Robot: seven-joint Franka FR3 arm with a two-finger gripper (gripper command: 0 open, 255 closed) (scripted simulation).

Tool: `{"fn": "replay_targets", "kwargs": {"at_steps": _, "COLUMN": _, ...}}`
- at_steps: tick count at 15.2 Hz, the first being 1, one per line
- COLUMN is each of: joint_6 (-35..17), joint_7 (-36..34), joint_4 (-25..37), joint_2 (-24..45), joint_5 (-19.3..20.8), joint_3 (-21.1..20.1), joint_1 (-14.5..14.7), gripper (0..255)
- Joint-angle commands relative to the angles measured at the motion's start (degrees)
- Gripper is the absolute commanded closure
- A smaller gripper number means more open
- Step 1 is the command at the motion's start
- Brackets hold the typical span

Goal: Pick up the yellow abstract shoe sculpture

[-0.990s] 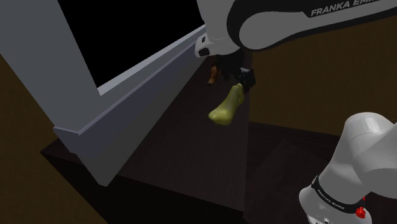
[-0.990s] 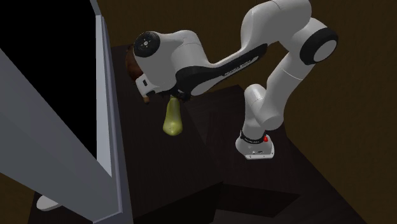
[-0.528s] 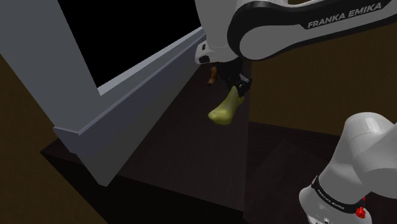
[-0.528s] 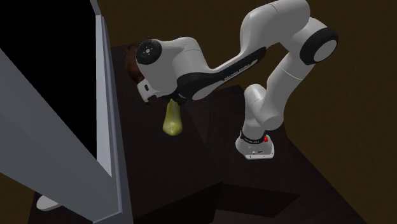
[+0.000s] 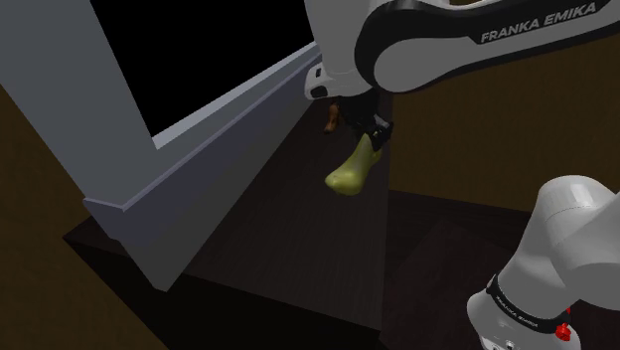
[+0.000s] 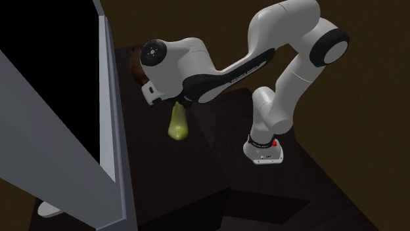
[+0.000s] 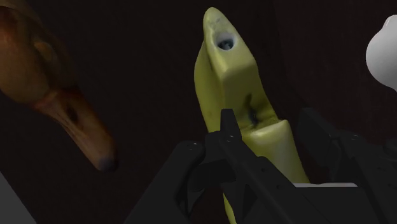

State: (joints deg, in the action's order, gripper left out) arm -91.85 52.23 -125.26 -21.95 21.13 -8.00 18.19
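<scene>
**Risk: slip from a shallow hold**

Yellow shoe sculpture [image 7: 232, 70] lies on the dark tabletop near the grey ledge [image 5: 199, 149]. The gripper [image 7: 267, 122] straddles one end; I cannot tell whether it is clamped. A shallow bite could let the sculpture pivot or drop against the brown pointed object [image 7: 63, 108], also by that ledge. The arm arches over, wrist pointing down.

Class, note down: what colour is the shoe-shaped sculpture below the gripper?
The sculpture is dull yellow-green, clearest in the wrist view.
</scene>
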Motion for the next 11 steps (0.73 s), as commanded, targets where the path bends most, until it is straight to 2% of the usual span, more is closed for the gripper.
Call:
{"fn": "replay_targets", "kwargs": {"at_steps": 1, "joint_6": 1.13, "joint_7": 0.45, "joint_4": 1.18, "joint_2": -0.01, "joint_5": -0.02, "joint_3": -0.01, "joint_1": -0.03, "gripper": 255}}
{"fn": "replay_targets", "kwargs": {"at_steps": 11, "joint_6": 8.12, "joint_7": 3.04, "joint_4": 9.15, "joint_2": 0.5, "joint_5": 0.04, "joint_3": -0.32, "joint_1": -0.23, "gripper": 255}}
